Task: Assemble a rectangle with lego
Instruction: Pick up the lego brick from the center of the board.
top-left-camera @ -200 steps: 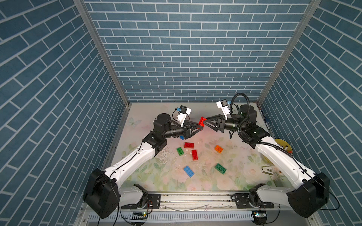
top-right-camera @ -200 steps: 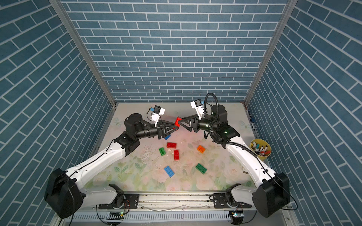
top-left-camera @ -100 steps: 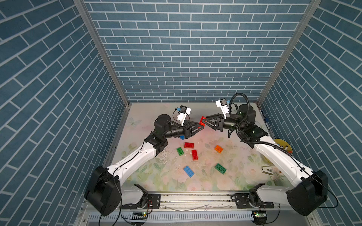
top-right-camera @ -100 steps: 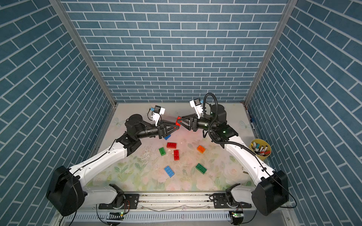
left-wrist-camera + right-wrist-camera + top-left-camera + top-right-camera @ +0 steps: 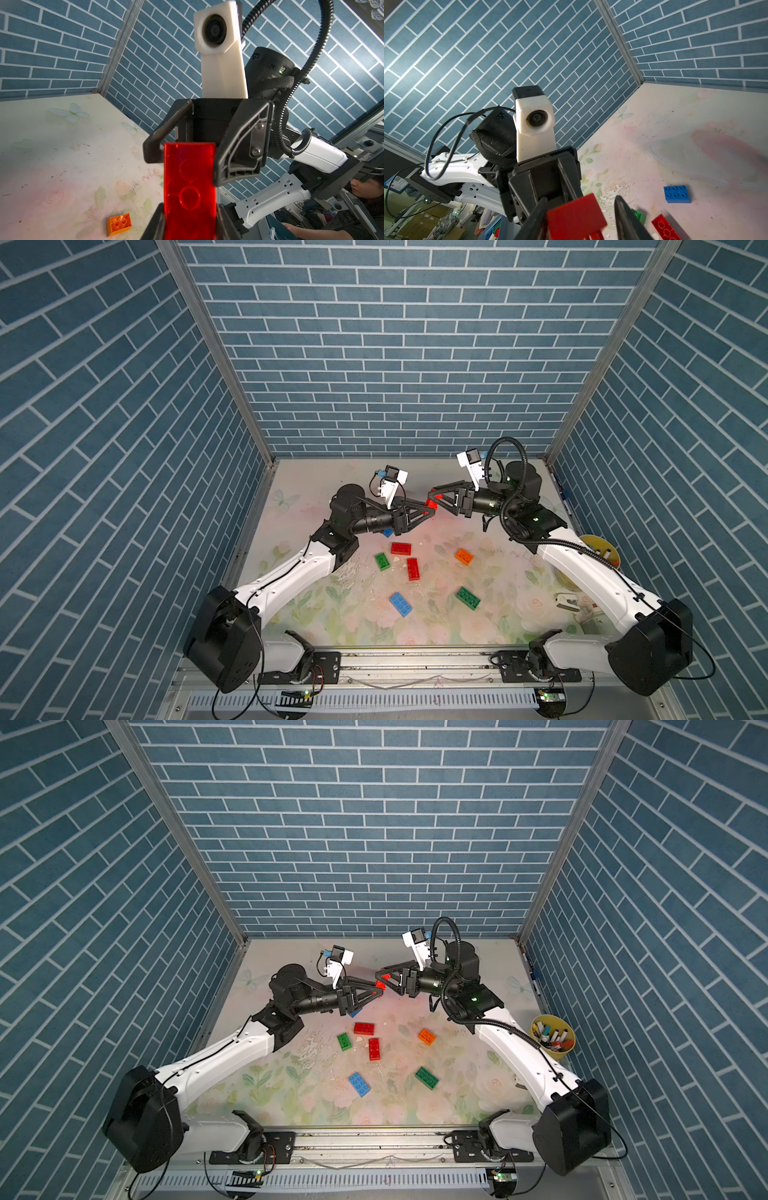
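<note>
A red lego brick [image 5: 432,502] hangs in mid-air over the back of the table, where both grippers meet. My left gripper [image 5: 432,511] is shut on one end of it; in the left wrist view the brick [image 5: 190,187] shows its hollow underside. My right gripper [image 5: 433,497] straddles the other end. In the right wrist view one finger [image 5: 540,207] lies against the brick [image 5: 575,216], and a thin gap shows at the other finger [image 5: 619,207]. Loose lego on the mat: two red [image 5: 401,548] [image 5: 412,569], green [image 5: 382,561], orange [image 5: 464,556], dark green [image 5: 468,598], blue [image 5: 400,604].
Another blue brick [image 5: 387,532] lies partly hidden under the left gripper. A yellow cup of pens [image 5: 554,1033] stands at the table's right edge, and a small white object [image 5: 567,602] lies near the right arm. Brick-patterned walls close in three sides.
The right gripper's jaws have drawn in around the red brick's end. Both arms stay nearly where they were, and the left gripper keeps its hold.
</note>
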{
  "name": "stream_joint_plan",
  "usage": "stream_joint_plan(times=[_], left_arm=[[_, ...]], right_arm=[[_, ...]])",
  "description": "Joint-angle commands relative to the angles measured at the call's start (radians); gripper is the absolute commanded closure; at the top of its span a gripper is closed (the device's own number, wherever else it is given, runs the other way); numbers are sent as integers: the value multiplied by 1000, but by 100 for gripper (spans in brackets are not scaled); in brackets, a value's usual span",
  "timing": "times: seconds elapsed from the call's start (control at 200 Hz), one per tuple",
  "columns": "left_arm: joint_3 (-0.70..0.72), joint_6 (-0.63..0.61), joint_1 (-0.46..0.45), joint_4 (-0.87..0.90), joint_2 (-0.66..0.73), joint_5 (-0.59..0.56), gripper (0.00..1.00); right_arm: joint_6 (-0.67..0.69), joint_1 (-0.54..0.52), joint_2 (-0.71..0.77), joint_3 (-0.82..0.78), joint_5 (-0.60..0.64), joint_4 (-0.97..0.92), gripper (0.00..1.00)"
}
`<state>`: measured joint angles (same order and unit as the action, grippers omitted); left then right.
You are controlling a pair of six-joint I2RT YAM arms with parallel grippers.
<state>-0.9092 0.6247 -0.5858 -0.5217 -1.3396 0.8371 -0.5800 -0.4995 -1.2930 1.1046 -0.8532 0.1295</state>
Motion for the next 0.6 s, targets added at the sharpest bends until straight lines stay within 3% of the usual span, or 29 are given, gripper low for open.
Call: stream_joint_plan(times=[0.0, 0.535, 0.595], left_arm=[[-18, -3, -16, -66, -5, 51, 100], [-22, -6, -22, -63, -13, 25, 100], [-20, -10, -22, -54, -7, 3, 91]], right_arm=[[-21, -2, -15, 22, 36, 19, 51], [-17, -2, -11, 17, 62, -5, 71], [-12, -2, -8, 19, 75, -17, 76]])
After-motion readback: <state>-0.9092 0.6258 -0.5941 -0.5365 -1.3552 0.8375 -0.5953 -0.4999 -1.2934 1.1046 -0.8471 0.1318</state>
